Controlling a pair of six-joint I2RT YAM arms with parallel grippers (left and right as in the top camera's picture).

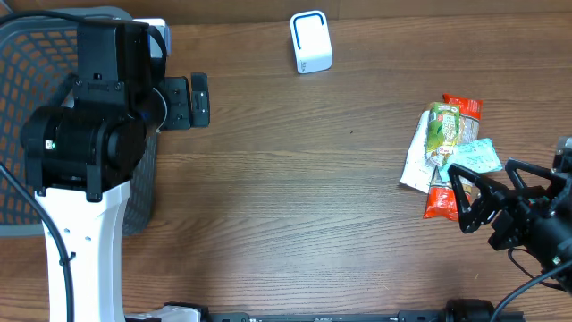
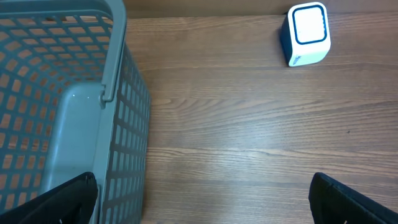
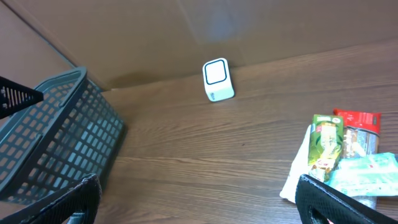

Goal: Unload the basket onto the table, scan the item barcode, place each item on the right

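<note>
Overhead: snack packet pile at 3 o'clock on table. Right gripper at pile's lower edge, jaws apart, empty. Left gripper at 10 o'clock beside basket, jaws apart, empty. Scanner at 12 o'clock.

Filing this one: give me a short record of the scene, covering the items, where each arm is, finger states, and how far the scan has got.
scanner: white box with a blue outline, far edge of the table, standing alone
items: pile of packets, right side, overlapping
basket: grey mesh basket, left side
left gripper: fingers open, holding nothing, next to the basket
right gripper: fingers open, holding nothing, at the near edge of the pile of packets
progress: no packet picked up yet
</note>
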